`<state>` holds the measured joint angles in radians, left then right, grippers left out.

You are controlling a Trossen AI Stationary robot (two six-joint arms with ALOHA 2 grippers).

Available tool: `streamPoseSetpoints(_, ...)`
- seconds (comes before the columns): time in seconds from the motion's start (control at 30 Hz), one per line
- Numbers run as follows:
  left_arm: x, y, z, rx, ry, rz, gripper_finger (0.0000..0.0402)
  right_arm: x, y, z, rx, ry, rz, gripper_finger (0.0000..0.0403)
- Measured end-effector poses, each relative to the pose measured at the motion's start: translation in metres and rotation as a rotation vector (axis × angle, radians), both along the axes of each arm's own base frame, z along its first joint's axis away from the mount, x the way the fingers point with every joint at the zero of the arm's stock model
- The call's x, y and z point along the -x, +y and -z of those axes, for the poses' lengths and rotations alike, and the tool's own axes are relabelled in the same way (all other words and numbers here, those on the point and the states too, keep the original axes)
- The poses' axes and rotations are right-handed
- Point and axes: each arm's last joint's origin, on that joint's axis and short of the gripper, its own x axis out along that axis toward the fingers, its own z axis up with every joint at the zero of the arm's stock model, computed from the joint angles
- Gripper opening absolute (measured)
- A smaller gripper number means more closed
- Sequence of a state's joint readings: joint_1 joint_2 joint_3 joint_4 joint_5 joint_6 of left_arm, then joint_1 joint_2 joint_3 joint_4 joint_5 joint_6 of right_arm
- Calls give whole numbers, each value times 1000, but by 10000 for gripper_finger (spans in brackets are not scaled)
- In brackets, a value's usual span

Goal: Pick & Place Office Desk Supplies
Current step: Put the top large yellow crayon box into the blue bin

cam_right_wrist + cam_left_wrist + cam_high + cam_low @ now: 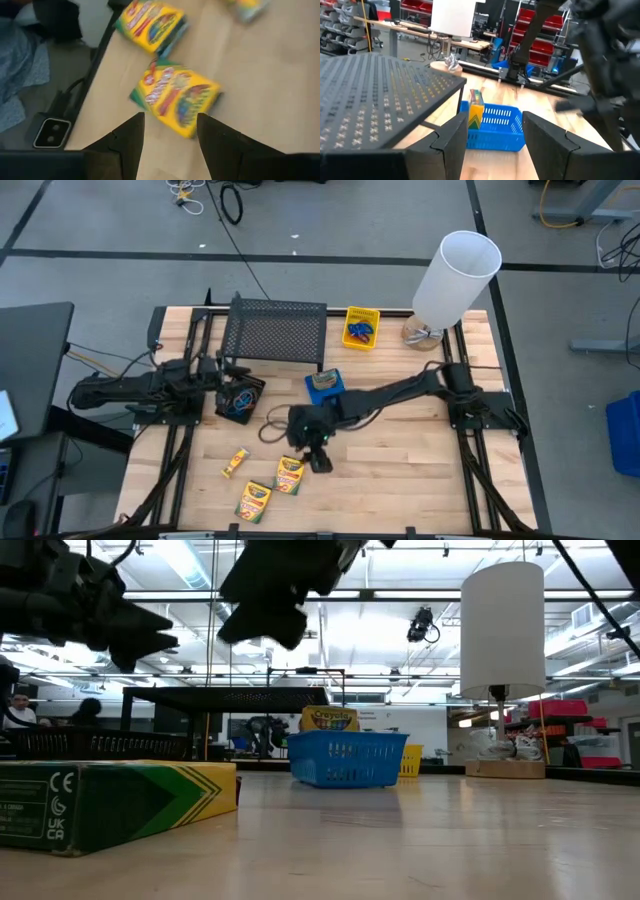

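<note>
Right wrist view: flat yellow-and-green cardboard crayon box point(175, 96) lying on the wooden table point(260, 75), just beyond the spread, empty fingers of the right gripper point(170, 132).

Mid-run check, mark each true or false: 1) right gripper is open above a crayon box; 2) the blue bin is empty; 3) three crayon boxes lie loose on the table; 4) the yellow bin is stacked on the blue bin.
1) True: the right gripper hangs open over a crayon box.
2) False: the blue bin holds a crayon box.
3) True, near the front edge.
4) False: the yellow bin sits apart, beside the mesh rack.
</note>
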<state>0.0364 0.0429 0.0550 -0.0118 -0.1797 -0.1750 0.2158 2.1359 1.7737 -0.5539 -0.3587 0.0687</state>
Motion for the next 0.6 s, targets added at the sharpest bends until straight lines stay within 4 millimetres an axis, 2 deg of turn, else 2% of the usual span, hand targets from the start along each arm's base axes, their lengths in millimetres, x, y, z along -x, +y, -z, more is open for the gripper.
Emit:
streamPoseSetpoints(0.13, -3, 0, 10, 28, -25, 10, 193, -6, 13, 28, -11, 53, -3, 187)
streamPoseSetpoints(0.27, -3, -1, 10, 47, -22, 38, 193, -12, 17, 52, -15, 93, 31, 188)
streamPoseSetpoints(0.6, -4, -2, 7, 45, -52, 61, 193, -18, 13, 66, 23, 100, 138, 188)
